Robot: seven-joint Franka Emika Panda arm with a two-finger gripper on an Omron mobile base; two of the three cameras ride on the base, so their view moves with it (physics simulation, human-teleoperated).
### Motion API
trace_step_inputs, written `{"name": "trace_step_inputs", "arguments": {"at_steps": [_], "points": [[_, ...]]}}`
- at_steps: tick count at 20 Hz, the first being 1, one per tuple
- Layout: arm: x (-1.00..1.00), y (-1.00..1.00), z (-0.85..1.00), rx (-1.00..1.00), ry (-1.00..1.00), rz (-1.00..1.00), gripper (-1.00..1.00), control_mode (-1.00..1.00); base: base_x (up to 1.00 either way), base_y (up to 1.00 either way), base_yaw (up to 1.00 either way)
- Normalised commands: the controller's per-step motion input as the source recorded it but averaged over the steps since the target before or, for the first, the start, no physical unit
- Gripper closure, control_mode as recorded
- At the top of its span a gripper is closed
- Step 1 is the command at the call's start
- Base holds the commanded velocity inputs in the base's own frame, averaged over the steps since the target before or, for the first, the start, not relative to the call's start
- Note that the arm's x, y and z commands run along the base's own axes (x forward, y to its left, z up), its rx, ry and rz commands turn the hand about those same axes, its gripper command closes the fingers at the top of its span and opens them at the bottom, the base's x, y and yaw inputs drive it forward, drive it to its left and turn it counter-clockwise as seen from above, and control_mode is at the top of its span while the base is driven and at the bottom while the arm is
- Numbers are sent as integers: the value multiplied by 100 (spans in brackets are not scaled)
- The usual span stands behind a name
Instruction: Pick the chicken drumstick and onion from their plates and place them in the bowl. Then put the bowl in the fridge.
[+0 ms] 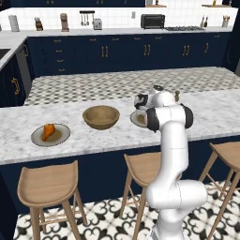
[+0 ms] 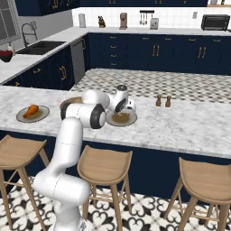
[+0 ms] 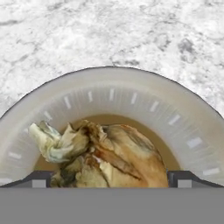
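Note:
The pale yellow-tan onion (image 3: pixel 109 155) lies on a grey-beige plate (image 3: pixel 131 94), and my open gripper (image 3: pixel 111 178) is low over it, one finger tip (image 3: pixel 39 178) on each side. That plate (image 1: pixel 137 119) (image 2: pixel 127 121) sits on the marble island, right of the wooden bowl (image 1: pixel 101 116) and partly hidden by my hand. The bowl (image 2: pixel 67 103) is empty and peeks out behind my arm. Further left, the orange-brown chicken drumstick (image 1: pixel 48 131) (image 2: pixel 31 110) rests on the other plate (image 1: pixel 62 136) (image 2: pixel 41 115). The fridge is out of view.
Two small shakers (image 2: pixel 163 100) stand on the island right of the onion plate. Wooden stools (image 1: pixel 49 185) (image 2: pixel 104 166) line the island's near side. Navy cabinets, a sink (image 2: pixel 40 46) and counter appliances lie beyond a tiled aisle.

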Motion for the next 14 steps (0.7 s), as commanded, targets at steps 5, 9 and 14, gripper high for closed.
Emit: {"name": "trace_step_inputs", "arguments": {"at_steps": [5,9,14], "points": [[-21,24,-39,-1,-1,0,100,-100,0,0,0],[-60,36,-18,-1,-13,-1,100,-100,0,0,0],[-100,3,67,8,-10,-1,100,-100,0,0,0]]}}
